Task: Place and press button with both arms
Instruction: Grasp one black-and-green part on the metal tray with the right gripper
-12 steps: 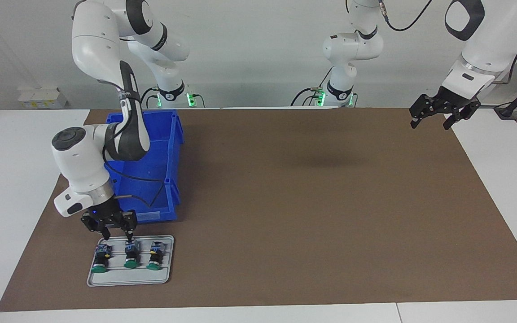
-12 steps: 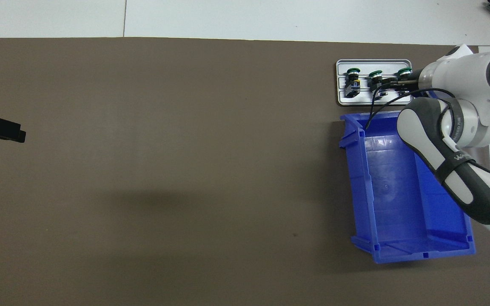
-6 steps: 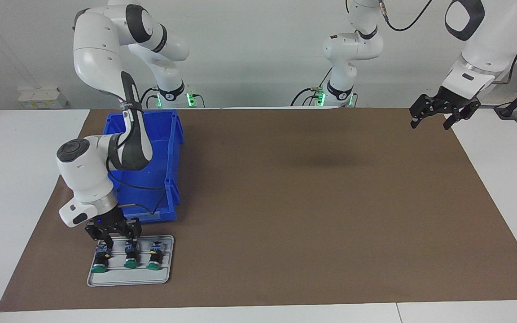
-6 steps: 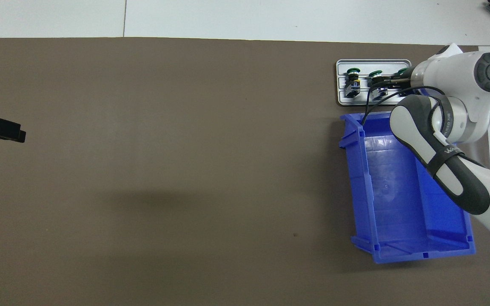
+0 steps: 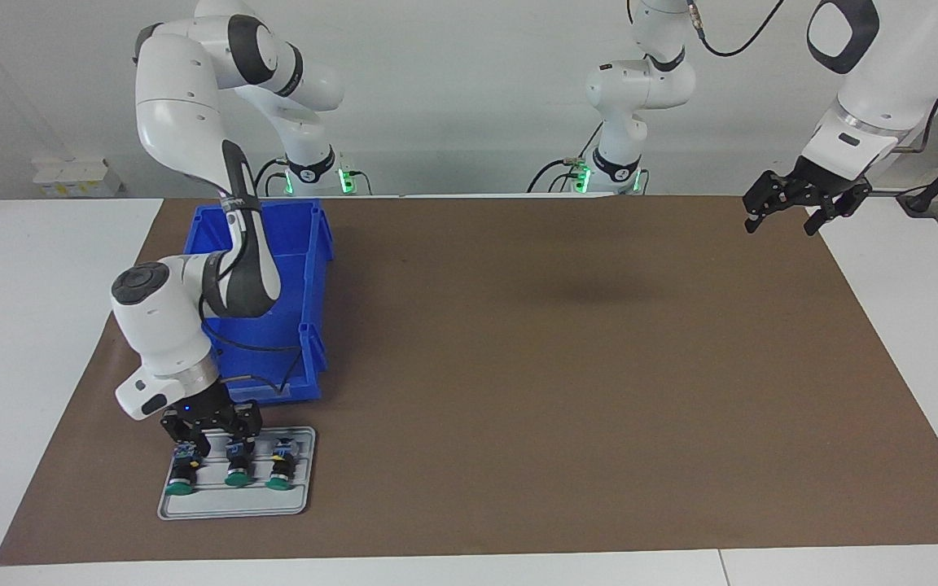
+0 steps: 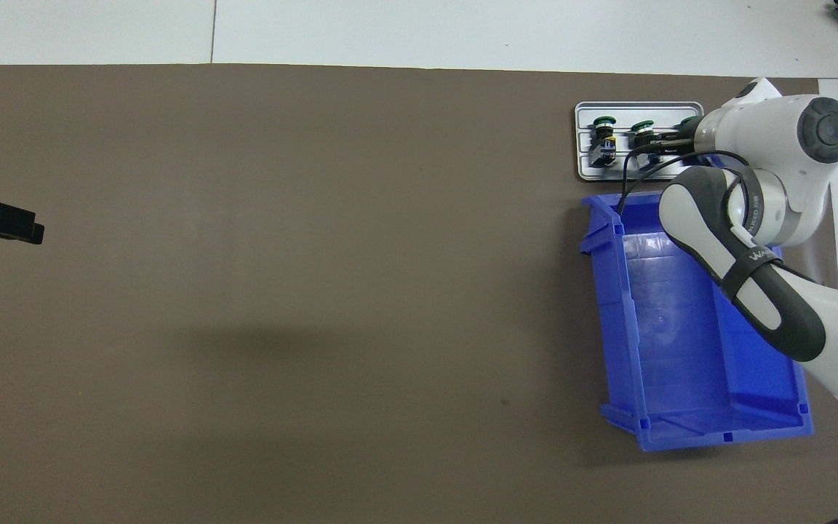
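Three green-capped buttons lie in a grey tray. The middle button has no yellow mark, and its cap shows in the overhead view. The button nearest the left arm's end carries a yellow mark. My right gripper is open and low over the tray. Its fingers stand at either side of the middle button's rear block. In the overhead view the right arm hides that gripper and part of the third button. My left gripper is open and empty, waiting high over the left arm's end of the table.
A blue bin stands right beside the tray, nearer to the robots, under the right arm's forearm; it also shows in the overhead view. A brown mat covers the table. The left gripper's tip shows at the overhead view's edge.
My right gripper has come down onto the tray, its fingers now level with the buttons' rear blocks. The left arm has not moved.
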Available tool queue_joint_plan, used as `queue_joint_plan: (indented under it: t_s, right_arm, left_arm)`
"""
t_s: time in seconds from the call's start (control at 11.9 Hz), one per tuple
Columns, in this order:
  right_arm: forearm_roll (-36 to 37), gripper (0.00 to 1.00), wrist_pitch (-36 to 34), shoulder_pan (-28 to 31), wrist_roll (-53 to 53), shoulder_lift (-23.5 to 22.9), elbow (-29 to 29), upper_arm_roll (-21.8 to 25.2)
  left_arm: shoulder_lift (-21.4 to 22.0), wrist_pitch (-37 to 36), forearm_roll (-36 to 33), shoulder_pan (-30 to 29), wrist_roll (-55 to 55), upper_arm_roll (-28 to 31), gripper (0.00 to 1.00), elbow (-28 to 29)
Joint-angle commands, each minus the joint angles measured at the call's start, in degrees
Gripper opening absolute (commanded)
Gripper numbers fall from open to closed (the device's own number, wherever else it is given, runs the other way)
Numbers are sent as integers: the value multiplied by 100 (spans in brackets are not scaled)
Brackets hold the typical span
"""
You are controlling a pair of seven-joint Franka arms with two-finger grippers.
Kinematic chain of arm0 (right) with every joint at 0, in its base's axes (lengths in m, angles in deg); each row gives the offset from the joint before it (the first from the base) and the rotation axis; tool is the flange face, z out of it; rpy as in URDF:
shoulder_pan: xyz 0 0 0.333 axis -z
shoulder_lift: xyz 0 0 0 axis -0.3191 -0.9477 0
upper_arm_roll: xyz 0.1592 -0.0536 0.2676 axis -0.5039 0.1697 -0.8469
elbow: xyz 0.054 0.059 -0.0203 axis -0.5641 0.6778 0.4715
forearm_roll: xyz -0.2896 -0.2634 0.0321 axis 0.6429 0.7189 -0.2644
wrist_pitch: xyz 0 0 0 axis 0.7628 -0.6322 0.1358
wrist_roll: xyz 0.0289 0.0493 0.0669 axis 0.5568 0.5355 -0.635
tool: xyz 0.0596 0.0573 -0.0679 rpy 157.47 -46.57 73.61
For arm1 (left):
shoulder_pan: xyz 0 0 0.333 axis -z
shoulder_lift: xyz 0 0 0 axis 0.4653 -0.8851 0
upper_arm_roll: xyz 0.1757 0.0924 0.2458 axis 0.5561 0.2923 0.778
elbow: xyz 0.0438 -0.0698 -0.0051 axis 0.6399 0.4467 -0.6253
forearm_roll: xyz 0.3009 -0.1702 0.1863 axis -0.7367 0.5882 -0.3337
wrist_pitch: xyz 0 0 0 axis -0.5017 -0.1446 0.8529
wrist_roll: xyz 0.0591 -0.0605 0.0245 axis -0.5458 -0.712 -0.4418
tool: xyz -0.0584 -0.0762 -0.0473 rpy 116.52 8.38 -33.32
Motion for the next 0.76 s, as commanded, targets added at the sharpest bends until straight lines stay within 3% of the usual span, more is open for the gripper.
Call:
queue_joint_plan:
  t_s: [0.0,0.25,0.67]
  right_arm:
    - [49,75,190,15,-134,-121,-39,-32]
    - [58,73,190,-3,-143,-147,-31,-32]
    - [76,55,190,6,-187,-139,101,-23]
  left_arm:
    - [157,79,-93,-42,-57,-45,100,186]
    - [157,79,-102,-42,-57,-45,100,186]
    - [157,79,-102,-42,-57,-45,100,186]
